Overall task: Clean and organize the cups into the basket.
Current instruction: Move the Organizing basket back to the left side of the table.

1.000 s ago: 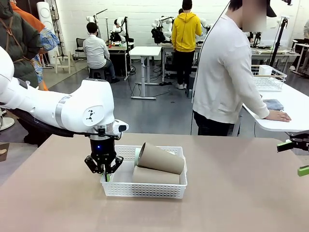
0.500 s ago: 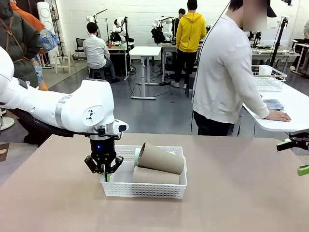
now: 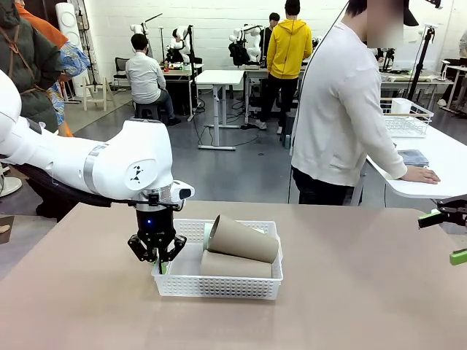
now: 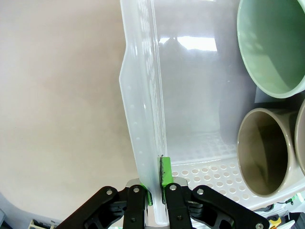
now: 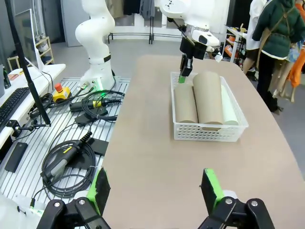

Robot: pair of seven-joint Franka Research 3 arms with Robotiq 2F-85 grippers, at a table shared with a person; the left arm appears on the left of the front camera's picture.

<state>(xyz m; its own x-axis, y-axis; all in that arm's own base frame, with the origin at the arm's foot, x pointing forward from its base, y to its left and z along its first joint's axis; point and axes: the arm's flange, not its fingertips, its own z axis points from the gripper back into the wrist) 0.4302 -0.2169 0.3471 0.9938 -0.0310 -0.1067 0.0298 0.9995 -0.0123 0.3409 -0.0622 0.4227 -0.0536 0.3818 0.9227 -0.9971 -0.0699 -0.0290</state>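
Observation:
The white basket (image 3: 219, 286) sits at mid-table and holds cups lying on their sides. One tan cup (image 3: 244, 238) rests across another tan cup (image 3: 235, 265). My left gripper (image 3: 160, 265) points straight down at the basket's left end, shut on its side wall. In the left wrist view the gripper (image 4: 157, 191) pinches the basket wall (image 4: 143, 119), with a mint green cup (image 4: 271, 47) and a tan cup (image 4: 264, 152) showing their open mouths inside. My right gripper (image 5: 155, 183) hangs open and holds nothing, well away from the basket (image 5: 209, 131); it shows at the right edge (image 3: 446, 237).
A person (image 3: 339, 109) stands beyond the far edge, one hand (image 3: 419, 175) on a white side table (image 3: 438, 157) that carries a wire basket (image 3: 405, 117). In the right wrist view, cables (image 5: 71, 143) lie on a slotted metal platform past the table's edge.

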